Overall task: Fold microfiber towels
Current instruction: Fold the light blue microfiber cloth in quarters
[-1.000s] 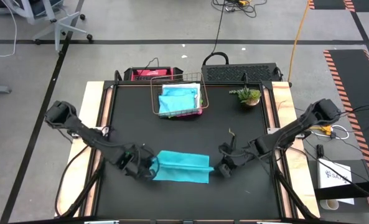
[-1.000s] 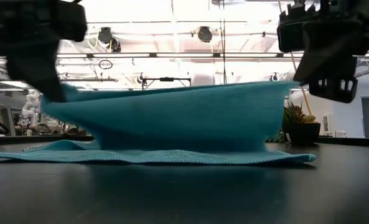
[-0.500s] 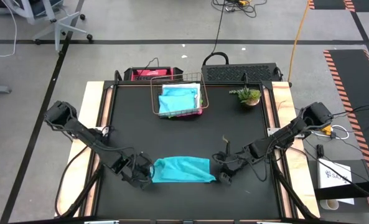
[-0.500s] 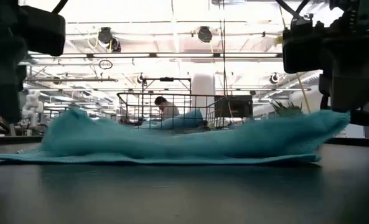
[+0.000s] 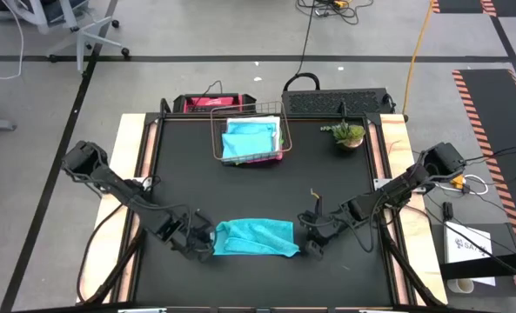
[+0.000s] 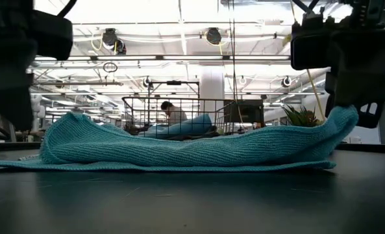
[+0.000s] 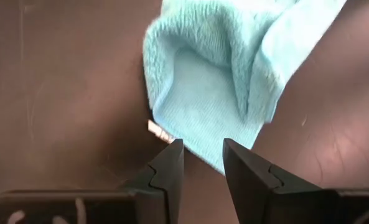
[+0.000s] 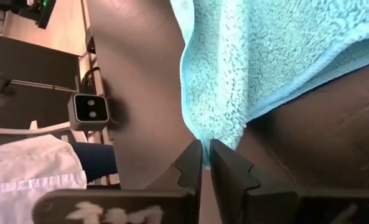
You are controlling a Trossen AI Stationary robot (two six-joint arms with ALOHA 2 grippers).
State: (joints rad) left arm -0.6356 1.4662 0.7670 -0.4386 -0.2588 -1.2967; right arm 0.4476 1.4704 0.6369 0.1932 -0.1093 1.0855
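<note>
A turquoise microfiber towel lies folded over on the black table near its front edge, its lower layer flat and the upper layer rumpled on it. My left gripper stands open at the towel's left end, with the towel's edge showing in the gap between its fingers. My right gripper is at the towel's right end, shut on it. My left gripper has the towel's edge between its open fingertips; I cannot tell whether they touch it. My right gripper pinches the towel's right-end corner between its two fingers, slanting down from the table's right. That end is held up off the table; the rest lies slack.
A copper wire basket at the far middle holds folded turquoise towels over a pink one. A small potted plant stands at the far right. A person shows in the room behind the basket.
Both grippers have gone down and a little toward the near edge. The towel's upper layer, held up taut between them, has sunk onto the lower layer. Its left end has dropped free of my left gripper, while the right end stays raised in my right gripper.
</note>
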